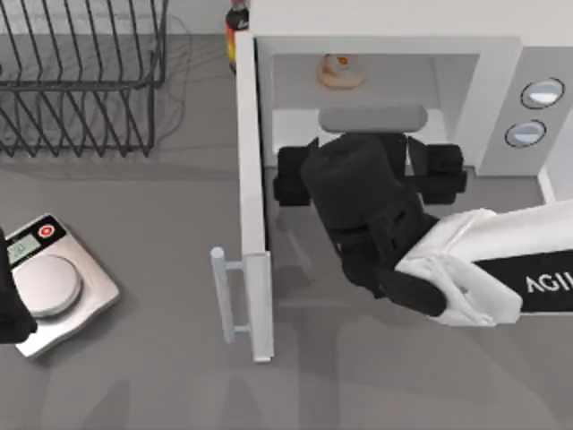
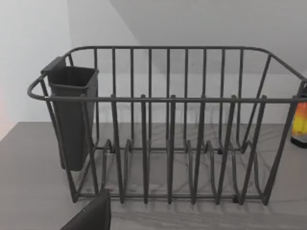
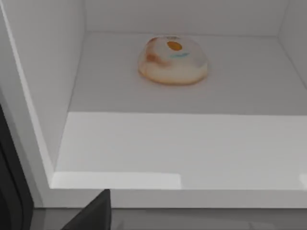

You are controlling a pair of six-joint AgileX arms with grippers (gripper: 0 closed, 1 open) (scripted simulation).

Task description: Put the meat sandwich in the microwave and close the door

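The meat sandwich (image 1: 340, 72) (image 3: 172, 60), a pale tan bun with an orange patch, lies free at the back of the microwave (image 1: 501, 98) cavity. The door (image 1: 253, 206) stands swung wide open toward the table's front, and its bar handle (image 1: 219, 296) faces left. My right gripper (image 1: 369, 166) hovers just outside the cavity's front edge, pointing in. It is open and nothing is between its fingers. My left gripper (image 1: 9, 309) is parked at the table's left edge.
A dark wire dish rack (image 1: 81, 81) (image 2: 168, 134) with a cutlery cup (image 2: 72, 120) stands at the back left. A kitchen scale (image 1: 49, 282) sits beside the left arm. A bottle (image 1: 235, 31) stands between rack and microwave. Two round buttons (image 1: 534, 112) mark the microwave's side panel.
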